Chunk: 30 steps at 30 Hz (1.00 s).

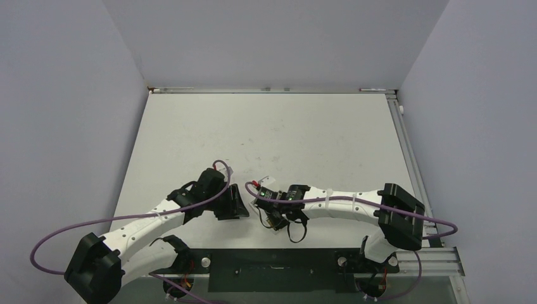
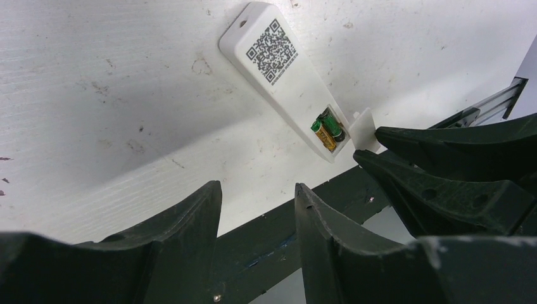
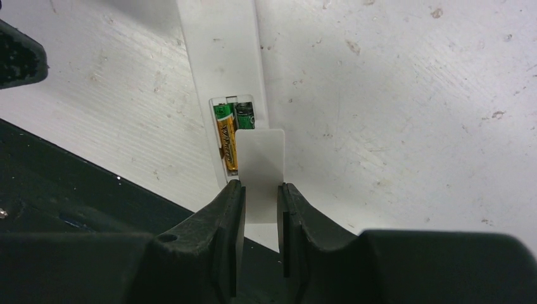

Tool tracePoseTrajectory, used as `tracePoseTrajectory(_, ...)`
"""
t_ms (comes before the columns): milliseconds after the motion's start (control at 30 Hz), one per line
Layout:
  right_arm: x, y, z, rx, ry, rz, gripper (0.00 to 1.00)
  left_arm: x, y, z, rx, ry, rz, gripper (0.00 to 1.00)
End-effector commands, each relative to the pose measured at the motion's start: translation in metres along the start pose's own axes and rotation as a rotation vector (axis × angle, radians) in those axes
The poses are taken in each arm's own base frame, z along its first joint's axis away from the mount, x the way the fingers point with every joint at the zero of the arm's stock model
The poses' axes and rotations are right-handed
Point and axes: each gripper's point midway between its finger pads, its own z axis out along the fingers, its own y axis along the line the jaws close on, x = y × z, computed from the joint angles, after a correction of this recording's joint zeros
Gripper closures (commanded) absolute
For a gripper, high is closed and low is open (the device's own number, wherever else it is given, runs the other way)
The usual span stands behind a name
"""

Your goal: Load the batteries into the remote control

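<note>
Nearest the viewer, two robot arms are seen bent inward toward each other at the near edge of a white counter (image 1: 266, 126). The right arm's jaws are clenched on the side edges of a thin white panel (image 3: 261, 158) (its tilt cannot be judged). Just beyond, the panel's far edge overlaps the open recess of the remote control (image 3: 221, 50), which lies on the counter with a printed square code on its upturned face. Two batteries (image 2: 326, 130) are seated side by side in the recess: a gold-orange battery (image 3: 226, 142) with a green end, and a darker battery (image 3: 244, 117) partly covered by the panel. The left arm's jaws are spread apart with nothing between them, near the remote control but not touching it.
</note>
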Motion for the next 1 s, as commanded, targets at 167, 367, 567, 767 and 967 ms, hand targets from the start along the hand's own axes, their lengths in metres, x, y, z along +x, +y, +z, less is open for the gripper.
tracePoseTrajectory(167, -0.021, 0.021, 0.001, -0.058, -0.043, -0.059, 0.92, -0.012, -0.012, -0.011, 0.037, -0.029, 0.036, 0.55)
tracePoseTrajectory(367, -0.019, 0.022, 0.005, -0.058, -0.03, -0.079, 0.91, -0.012, -0.012, -0.011, 0.039, -0.027, 0.037, 0.54)
tracePoseTrajectory(567, -0.018, 0.023, 0.008, -0.062, -0.021, -0.088, 0.91, -0.012, -0.011, -0.01, 0.038, -0.023, 0.037, 0.54)
tracePoseTrajectory(767, -0.014, 0.023, 0.01, -0.067, -0.007, -0.096, 0.9, -0.012, -0.011, -0.01, 0.039, -0.02, 0.037, 0.54)
tracePoseTrajectory(967, -0.014, 0.024, 0.011, -0.075, -0.007, -0.095, 0.86, -0.012, -0.01, -0.009, 0.038, -0.019, 0.034, 0.54)
